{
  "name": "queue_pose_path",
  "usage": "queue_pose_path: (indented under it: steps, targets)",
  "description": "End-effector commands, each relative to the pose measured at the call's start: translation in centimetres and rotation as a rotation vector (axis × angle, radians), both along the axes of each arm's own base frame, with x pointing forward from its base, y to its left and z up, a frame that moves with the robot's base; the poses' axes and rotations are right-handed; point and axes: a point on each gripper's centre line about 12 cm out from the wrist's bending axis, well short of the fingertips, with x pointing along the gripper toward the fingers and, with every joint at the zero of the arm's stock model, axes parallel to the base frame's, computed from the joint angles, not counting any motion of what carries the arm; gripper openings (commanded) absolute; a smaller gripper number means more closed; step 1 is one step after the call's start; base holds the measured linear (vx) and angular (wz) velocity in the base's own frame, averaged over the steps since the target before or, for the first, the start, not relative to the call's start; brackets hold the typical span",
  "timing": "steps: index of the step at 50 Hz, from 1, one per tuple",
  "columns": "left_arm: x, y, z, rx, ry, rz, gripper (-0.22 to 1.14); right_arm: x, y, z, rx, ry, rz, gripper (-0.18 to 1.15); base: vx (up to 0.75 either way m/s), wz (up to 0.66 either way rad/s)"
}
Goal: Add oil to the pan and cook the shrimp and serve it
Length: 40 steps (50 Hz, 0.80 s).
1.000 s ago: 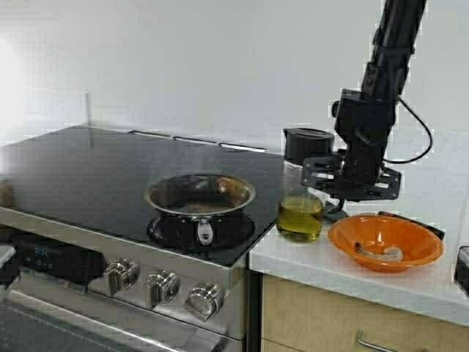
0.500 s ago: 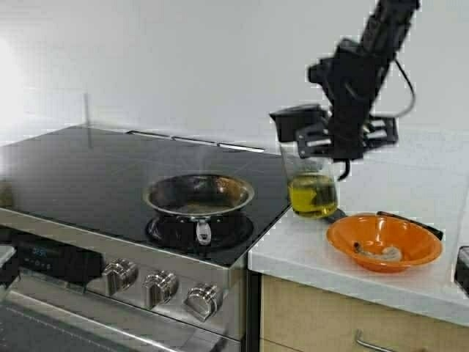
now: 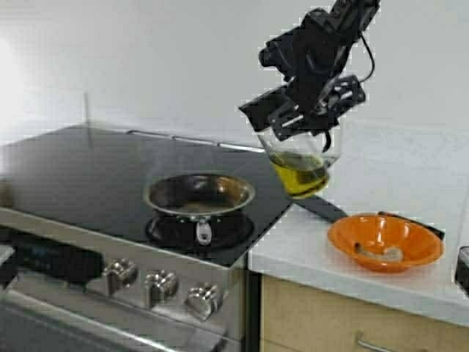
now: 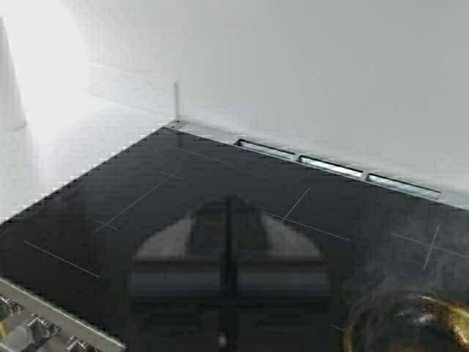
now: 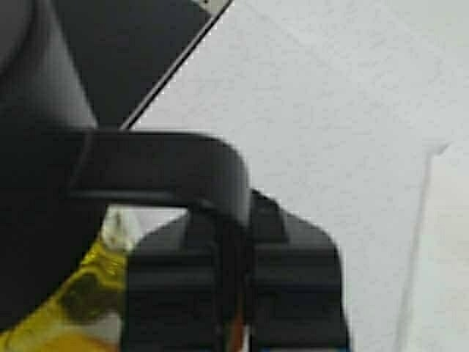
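The pan is cut off at the left wrist view's edge, its inside veiled by steam.

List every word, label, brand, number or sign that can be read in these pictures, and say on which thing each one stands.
No text can be read.
Stove display: blue glowing marks, too blurred to read.
Knobs: no markings visible.
Oil jug, held in the right claw: no label visible.
Pan and orange bowl: no markings.
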Motion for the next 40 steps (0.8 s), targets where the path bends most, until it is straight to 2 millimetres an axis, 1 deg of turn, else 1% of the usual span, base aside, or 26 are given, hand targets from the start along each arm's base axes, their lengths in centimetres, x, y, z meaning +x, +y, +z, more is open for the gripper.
queue_pose_path:
  steps: [1, 7, 15, 24, 30, 40]
  targets:
    - [0.1, 0.0, 0.3, -0.002, -0.008, 0.001, 0.03, 1.4, 1.3, 4.5, -0.014, -0.075, 0.011, 0.07, 0.0, 0.0]
    - [0.1, 0.0, 0.3, -0.002, -0.008, 0.001, 0.03, 2.1, 2.1, 5.3, -0.112, -0.074, 0.039, 0.07, 0.0, 0.0]
    - [0.1, 0.0, 0.3, -0.003, -0.008, 0.002, 0.03, 2.6, 3.5, 5.6, -0.221, -0.081, 0.068, 0.07, 0.0, 0.0]
    - [0.1, 0.0, 0.3, -0.002, -0.008, 0.001, 0.03, 3.5, 4.9, 4.8, -0.331, -0.064, 0.099, 0.07, 0.0, 0.0]
    - [0.1, 0.0, 0.3, -0.002, -0.009, 0.001, 0.03, 4.1, 5.6, 4.6, -0.408, -0.061, 0.106, 0.07, 0.0, 0.0]
    - [0.1, 0.0, 0.3, -0.002, -0.011, 0.001, 0.03, 4.9, 6.1, 3.9, -0.496, -0.037, 0.119, 0.07, 0.0, 0.0]
